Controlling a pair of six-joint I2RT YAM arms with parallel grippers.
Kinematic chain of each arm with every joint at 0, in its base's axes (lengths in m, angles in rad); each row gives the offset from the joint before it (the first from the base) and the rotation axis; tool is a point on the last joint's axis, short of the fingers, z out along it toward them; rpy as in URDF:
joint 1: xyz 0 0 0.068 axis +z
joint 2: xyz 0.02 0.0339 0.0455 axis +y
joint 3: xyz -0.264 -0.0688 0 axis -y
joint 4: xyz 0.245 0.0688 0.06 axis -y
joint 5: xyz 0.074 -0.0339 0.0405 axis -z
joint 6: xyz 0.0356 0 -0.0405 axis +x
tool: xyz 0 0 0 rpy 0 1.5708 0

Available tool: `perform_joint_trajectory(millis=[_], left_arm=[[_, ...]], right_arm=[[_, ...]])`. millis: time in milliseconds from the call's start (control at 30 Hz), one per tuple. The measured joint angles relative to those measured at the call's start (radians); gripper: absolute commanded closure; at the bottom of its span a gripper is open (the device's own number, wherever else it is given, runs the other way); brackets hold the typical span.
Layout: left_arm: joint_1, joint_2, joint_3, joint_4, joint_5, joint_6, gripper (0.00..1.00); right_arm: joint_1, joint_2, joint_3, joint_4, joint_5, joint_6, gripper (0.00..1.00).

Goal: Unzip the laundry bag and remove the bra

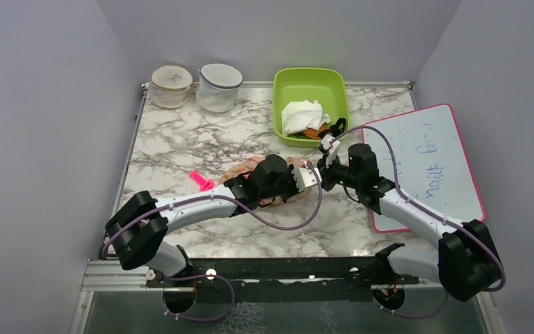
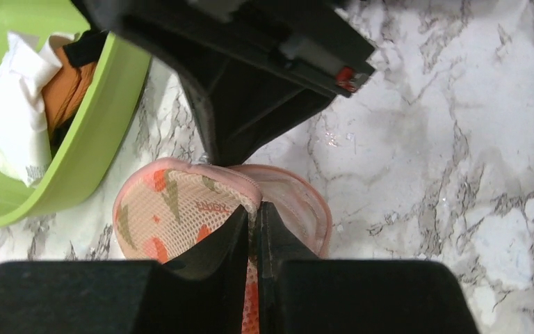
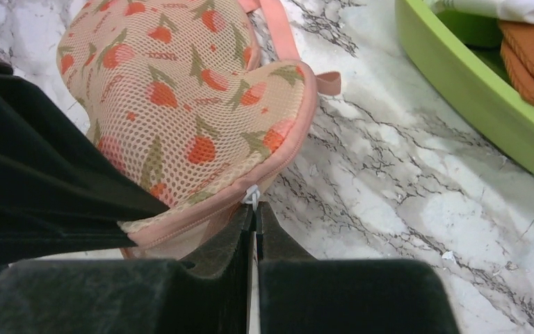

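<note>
peach laundry bag (image 3: 181, 104), l claw (image 2: 256, 209) nipping edge, r claw (image 3: 256, 210) nipping zip (image 3: 252, 195)

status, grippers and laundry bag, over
left gripper shut on laundry bag rim; right gripper shut on zip pull; zip looks closed, bra unseen; green tub nearby

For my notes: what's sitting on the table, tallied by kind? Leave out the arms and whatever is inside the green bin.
Round tubs: 2
Green bin: 1
Peach mesh laundry bag: 1
Whiteboard: 1
Small pink object: 1
Total: 6
</note>
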Motion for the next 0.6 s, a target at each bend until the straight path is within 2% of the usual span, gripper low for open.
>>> perform_joint_trajectory(millis=[267,433,600], left_arm=[[-0.017,0.0,-0.031,0.006,0.122,0.146,1.0],[-0.028,0.0,-0.05,0.019,0.129,0.195,1.0],[-0.039,0.006,-0.053,0.019,0.13,0.229,1.0]], right_arm=[[-0.066,0.088,-0.009,0.071,-0.008,0.039,0.99],[-0.101,0.147,-0.033,0.145,-0.066,0.068,0.99],[-0.106,0.11,-0.074,0.192,-0.079,0.074,0.99]])
